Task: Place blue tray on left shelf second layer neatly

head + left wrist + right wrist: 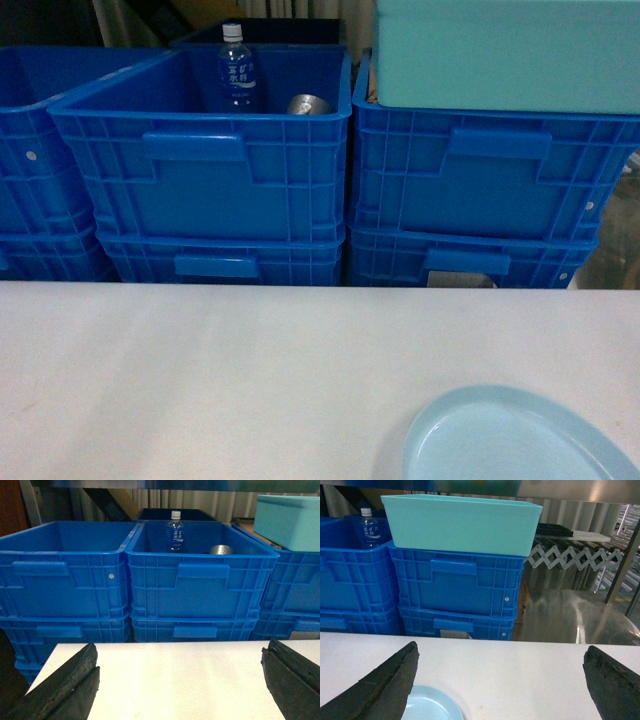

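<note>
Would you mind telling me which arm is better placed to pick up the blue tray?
Right: the blue tray lies on the white table's right side, beneath the open right gripper.

We see a white table (pixel 250 370) with a pale blue tray (pixel 510 440) at its near right edge, partly cut off by the frame. Behind the table stand stacked dark blue crates (pixel 220 200); the open middle one holds an upright water bottle (pixel 237 70) and a metal cup (pixel 310 104) beside it. A turquoise box (pixel 505 50) sits on the right crate stack (pixel 480 190).
</note>
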`<state>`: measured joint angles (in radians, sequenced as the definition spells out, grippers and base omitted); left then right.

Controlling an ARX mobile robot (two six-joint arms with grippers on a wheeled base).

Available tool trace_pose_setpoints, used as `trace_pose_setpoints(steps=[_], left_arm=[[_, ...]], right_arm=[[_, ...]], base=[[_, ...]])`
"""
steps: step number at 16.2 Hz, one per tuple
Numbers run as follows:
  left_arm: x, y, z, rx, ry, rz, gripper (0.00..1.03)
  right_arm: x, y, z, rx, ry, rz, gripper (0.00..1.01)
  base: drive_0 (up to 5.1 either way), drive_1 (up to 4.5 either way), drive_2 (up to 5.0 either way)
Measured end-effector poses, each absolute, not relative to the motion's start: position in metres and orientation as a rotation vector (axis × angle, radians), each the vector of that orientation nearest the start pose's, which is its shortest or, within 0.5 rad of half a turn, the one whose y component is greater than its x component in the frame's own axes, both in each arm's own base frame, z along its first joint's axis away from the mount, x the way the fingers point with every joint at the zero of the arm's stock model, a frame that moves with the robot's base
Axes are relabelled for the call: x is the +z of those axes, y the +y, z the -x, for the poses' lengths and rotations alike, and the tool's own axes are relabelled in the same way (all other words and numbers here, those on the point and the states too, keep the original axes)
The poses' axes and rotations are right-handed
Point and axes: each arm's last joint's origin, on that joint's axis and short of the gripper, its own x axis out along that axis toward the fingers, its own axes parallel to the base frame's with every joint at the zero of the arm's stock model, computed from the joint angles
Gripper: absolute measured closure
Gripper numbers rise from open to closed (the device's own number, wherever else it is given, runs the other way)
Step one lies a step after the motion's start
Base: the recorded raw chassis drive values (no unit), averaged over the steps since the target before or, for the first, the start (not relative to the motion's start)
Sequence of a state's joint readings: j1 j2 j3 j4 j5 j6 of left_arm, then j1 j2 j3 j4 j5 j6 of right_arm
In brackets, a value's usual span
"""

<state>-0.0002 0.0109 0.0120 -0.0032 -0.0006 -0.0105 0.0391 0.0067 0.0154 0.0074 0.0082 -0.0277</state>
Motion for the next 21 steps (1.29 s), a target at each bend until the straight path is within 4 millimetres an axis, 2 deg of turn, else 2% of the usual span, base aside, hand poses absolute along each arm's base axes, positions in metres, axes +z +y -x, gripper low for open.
trace_pose_setpoints(steps=[8, 10, 12, 13, 15, 17, 21], left_arm=[[0.166, 0.000, -0.098, 0.000, 0.002, 0.010, 0.05], [0.166, 0.000, -0.098, 0.000, 0.002, 0.010, 0.05], [0.166, 0.000, -0.098, 0.000, 0.002, 0.010, 0.05], [0.166, 0.000, -0.098, 0.001, 0.002, 0.010, 0.05], [0.166, 0.000, -0.098, 0.000, 0.002, 0.010, 0.05], [0.166, 0.000, -0.098, 0.000, 0.002, 0.010, 0.05], [0.166, 0.000, -0.098, 0.000, 0.002, 0.010, 0.05]], right_arm=[[0.169, 0.004, -0.097, 0.030, -0.017, 0.027, 0.03], [0.163, 0.000, -0.100, 0.062, 0.061, -0.002, 0.03], [0.157, -0.012, -0.116, 0.094, 0.189, -0.166, 0.03], [0.161, -0.019, -0.130, 0.146, 0.233, -0.265, 0.03], [0.172, -0.032, -0.170, 0.259, 0.393, -0.449, 0.03], [0.148, -0.049, -0.212, 0.252, 0.618, -0.552, 0.03], [0.126, -0.061, -0.230, 0.201, 0.770, -0.555, 0.03]], base=[[0.0, 0.00, 0.0], [0.0, 0.00, 0.0], [0.0, 0.00, 0.0], [0.0, 0.00, 0.0], [0.0, 0.00, 0.0], [0.0, 0.00, 0.0], [0.0, 0.00, 0.0]])
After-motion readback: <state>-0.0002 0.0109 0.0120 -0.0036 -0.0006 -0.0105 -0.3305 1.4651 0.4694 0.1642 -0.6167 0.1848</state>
